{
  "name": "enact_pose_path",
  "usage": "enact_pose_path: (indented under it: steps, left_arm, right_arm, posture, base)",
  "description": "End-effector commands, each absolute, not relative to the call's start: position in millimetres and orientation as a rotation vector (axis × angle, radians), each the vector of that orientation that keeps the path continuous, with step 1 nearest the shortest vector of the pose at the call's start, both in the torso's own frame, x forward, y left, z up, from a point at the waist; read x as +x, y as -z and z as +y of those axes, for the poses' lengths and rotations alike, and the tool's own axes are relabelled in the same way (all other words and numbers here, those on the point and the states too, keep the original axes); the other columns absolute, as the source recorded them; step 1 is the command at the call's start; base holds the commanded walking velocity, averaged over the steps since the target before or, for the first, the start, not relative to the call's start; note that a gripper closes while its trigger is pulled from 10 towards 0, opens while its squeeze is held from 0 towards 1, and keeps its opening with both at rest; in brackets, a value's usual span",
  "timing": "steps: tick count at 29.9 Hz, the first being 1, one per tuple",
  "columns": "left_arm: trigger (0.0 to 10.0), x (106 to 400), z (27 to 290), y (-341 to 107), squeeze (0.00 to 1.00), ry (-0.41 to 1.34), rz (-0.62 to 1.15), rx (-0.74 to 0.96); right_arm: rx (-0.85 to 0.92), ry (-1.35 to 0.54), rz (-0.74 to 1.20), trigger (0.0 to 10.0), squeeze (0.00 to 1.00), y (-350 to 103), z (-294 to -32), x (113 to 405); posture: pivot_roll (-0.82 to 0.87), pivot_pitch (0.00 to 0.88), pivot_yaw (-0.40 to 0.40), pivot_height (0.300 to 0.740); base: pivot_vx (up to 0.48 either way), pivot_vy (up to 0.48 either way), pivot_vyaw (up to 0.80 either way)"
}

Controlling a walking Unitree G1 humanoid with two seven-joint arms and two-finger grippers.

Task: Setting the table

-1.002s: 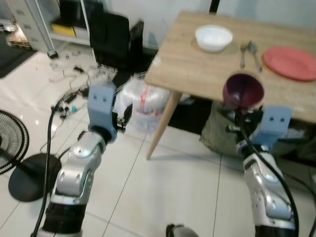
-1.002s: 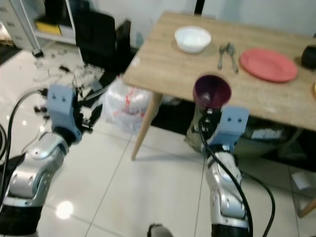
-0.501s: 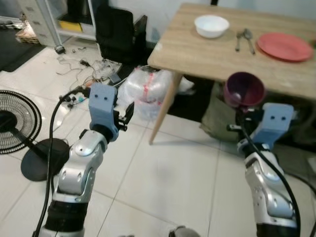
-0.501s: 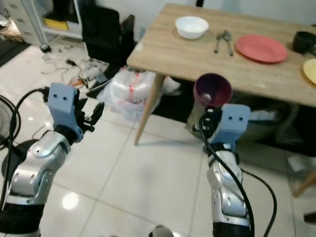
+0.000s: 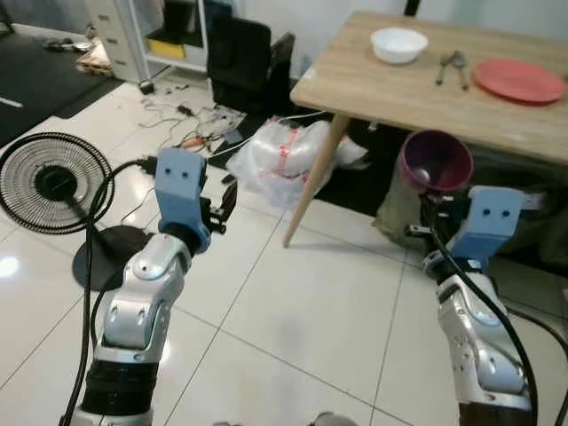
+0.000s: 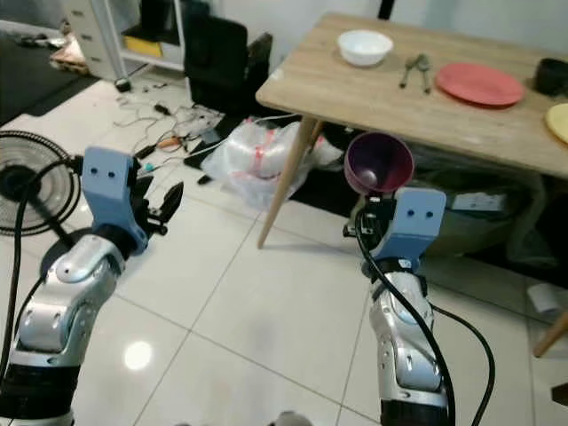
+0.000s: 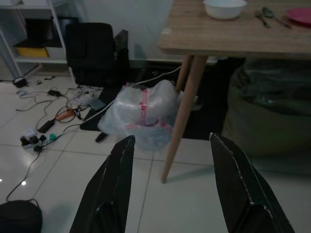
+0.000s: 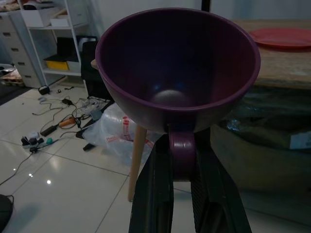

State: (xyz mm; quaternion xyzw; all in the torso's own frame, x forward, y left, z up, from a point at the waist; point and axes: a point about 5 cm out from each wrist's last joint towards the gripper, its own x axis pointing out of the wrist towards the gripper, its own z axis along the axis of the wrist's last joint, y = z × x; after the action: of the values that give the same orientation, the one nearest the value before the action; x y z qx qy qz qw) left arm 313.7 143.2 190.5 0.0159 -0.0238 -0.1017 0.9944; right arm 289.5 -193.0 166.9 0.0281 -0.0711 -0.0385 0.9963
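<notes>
We carry the deep purple plastic cup with the short handle in our right gripper, whose jaws are closed tight on that handle from both sides, so the cup rides mouth-up and steady above the wrist, right of centre in the left eye view, just short of the near edge of the light wooden worktop. Holding it by the handle keeps the bowl of the cup free, which we judge will make setting it down flat easier. On the worktop in the upper right of the frame the places are partly laid: a white round bowl, a pair of metal spoons just beside it, and a flat red plate further right, with bare wood nearer us where the cup could go. Our left gripper is held forward at the left of the frame, jaws spread wide and holding nothing, looking toward a clear plastic bag with red print on the tiled floor by the worktop's leg.
</notes>
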Motion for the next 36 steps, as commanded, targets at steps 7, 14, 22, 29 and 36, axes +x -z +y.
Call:
enact_pose_path:
  steps: [7,14,22,29,36]
  left_arm:
    - [10.0,315.6,146.6,-184.7,0.00,0.180,-0.011,0.030]
    - [10.0,315.8,146.5,-184.8,0.00,0.179,-0.009,0.031]
    - [10.0,315.1,145.9,-184.8,0.00,0.184,-0.007,0.034]
    - [10.0,315.9,142.3,-190.6,0.00,0.209,-0.031,0.062]
    - [10.0,315.3,149.6,-202.3,0.00,0.213,-0.067,0.097]
  right_arm:
    - [0.079,0.071,-0.147,10.0,0.00,-168.2,-190.2,289.0]
    - [0.080,0.075,-0.146,10.0,0.00,-168.1,-191.1,288.9]
    - [0.081,0.078,-0.144,10.0,0.00,-167.7,-190.7,287.3]
    - [0.080,0.077,-0.169,10.0,0.00,-174.6,-190.8,286.1]
    - [0.089,0.048,-0.183,10.0,0.00,-179.1,-181.0,283.8]
  posture:
    - [-0.17,0.020,0.089,0.740]
    - [-0.17,0.024,0.090,0.740]
    - [-0.17,0.036,0.094,0.740]
    - [-0.20,0.080,0.101,0.740]
    - [-0.22,0.132,0.133,0.740]
  base:
    - [0.000,0.000,-0.34]
    - [0.000,0.000,-0.79]
    - [0.000,0.000,-0.79]
    - [0.000,0.000,-0.79]
    - [0.000,0.000,-0.79]
